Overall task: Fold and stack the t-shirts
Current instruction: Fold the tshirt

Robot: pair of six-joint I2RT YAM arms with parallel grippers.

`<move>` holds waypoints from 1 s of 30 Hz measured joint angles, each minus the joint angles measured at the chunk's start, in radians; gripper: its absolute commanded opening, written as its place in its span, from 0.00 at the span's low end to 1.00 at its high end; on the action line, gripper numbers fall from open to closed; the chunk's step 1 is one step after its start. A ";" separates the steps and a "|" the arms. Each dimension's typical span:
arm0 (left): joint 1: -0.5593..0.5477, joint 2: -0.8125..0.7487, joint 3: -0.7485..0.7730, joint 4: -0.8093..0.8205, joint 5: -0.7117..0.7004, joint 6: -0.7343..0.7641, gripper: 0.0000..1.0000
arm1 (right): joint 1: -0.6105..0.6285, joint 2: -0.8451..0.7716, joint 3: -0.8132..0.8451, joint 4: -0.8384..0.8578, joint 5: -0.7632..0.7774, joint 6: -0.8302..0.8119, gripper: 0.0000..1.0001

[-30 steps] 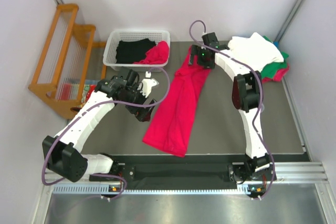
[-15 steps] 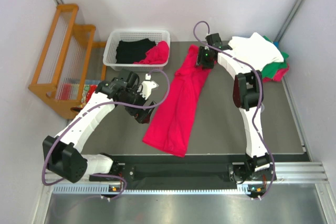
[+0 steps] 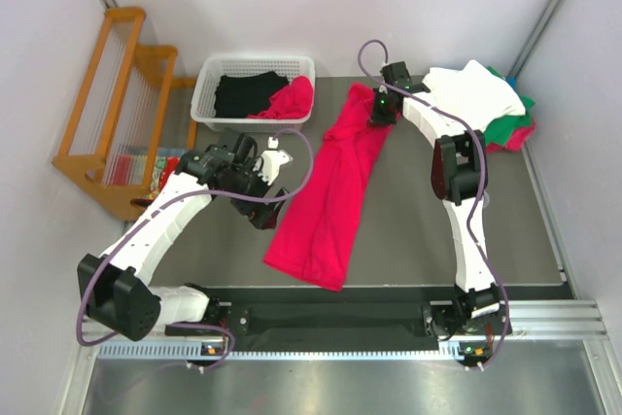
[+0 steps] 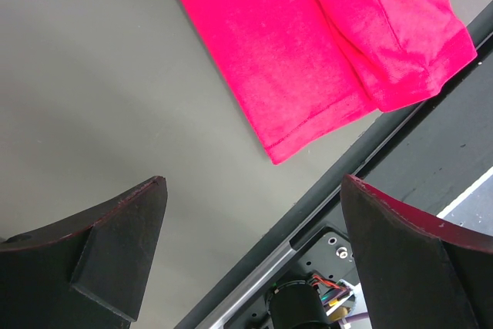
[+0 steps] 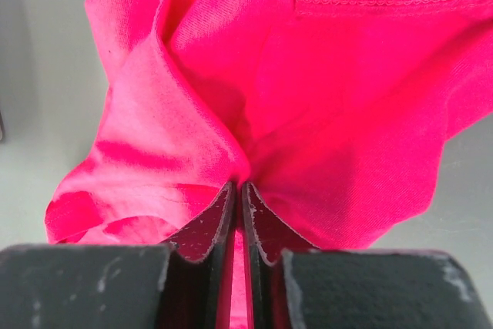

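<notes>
Arms: you see white link shells with black joint housings.
Cables: purple, looping along each arm.
Left gripper (image 4: pixel 250 248): dark, wedge-shaped fingers.
Right gripper (image 5: pixel 239 225): scuffed black fingers.

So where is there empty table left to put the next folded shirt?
Bare grey table lies between the long red t-shirt and the right arm, and more near the front left, below the open left gripper. The far edge is crowded: basket on the left, right gripper pinching the shirt's top, folded stack in the right corner.
</notes>
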 measured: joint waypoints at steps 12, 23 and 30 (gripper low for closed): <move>0.000 0.000 -0.002 0.000 0.000 0.000 0.99 | -0.003 -0.019 0.097 -0.067 0.050 -0.031 0.08; 0.000 0.000 -0.002 0.000 0.000 0.000 0.99 | -0.063 0.038 0.223 -0.059 0.046 -0.033 0.10; 0.000 0.000 -0.002 0.000 0.000 0.000 0.99 | -0.080 0.096 0.186 -0.080 0.045 -0.036 0.66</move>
